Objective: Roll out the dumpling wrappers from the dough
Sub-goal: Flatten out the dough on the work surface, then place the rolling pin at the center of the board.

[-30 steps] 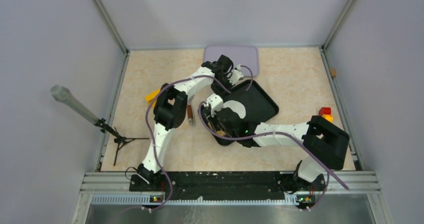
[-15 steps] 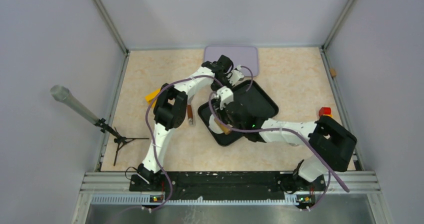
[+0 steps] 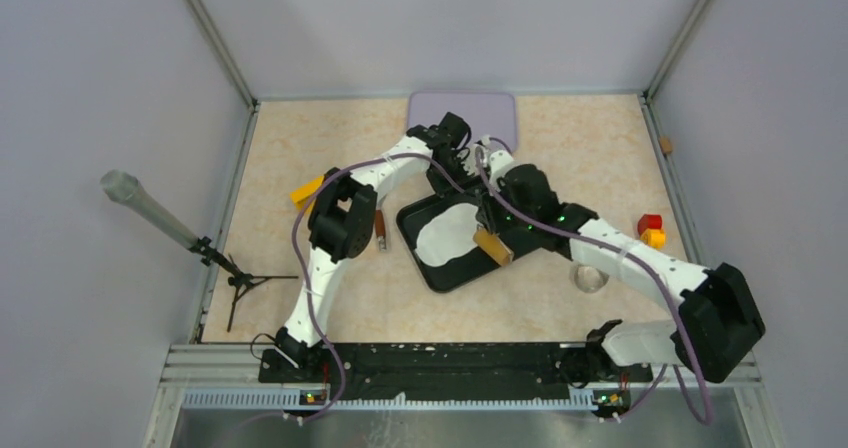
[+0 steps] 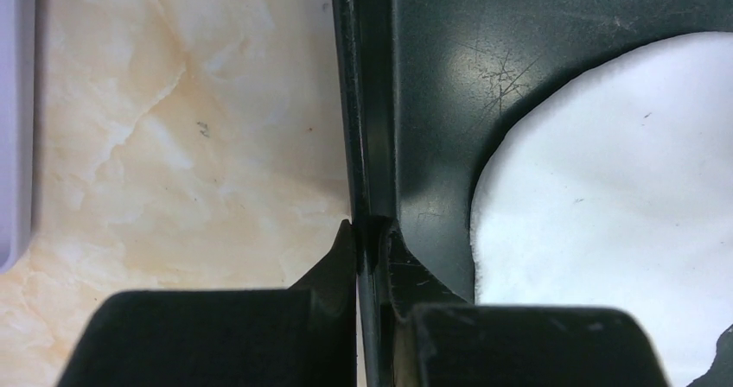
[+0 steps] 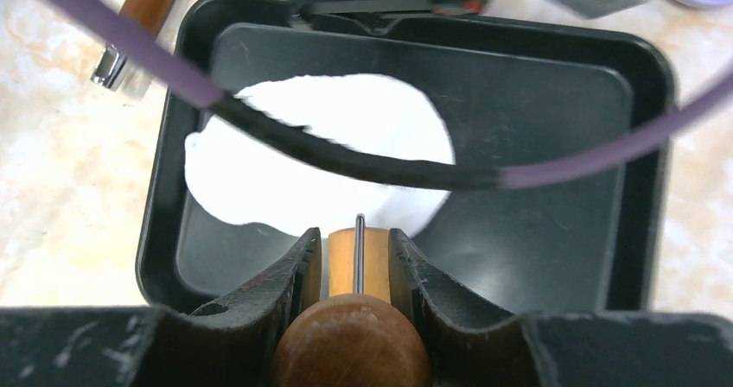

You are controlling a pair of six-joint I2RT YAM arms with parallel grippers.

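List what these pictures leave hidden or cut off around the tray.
- Dough: right wrist view, a cable crosses it; left wrist view, the right edge cuts it off.
- Rolling pin: right wrist view, only its near end shows, inside the right end effector.
- Tray: top view, the right arm covers its far side.
- Tool beside the tray: top view, too small to name; right wrist view, the top edge cuts it off.

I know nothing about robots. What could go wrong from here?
The left gripper pinches only the thin rim of the black tray; a hard push might make it slip and the tray slide. The dough lies near one tray wall, so the rolling pin in the right gripper could bump that wall. In the right wrist view the purple cable crosses in front of the dough and might drag on it.
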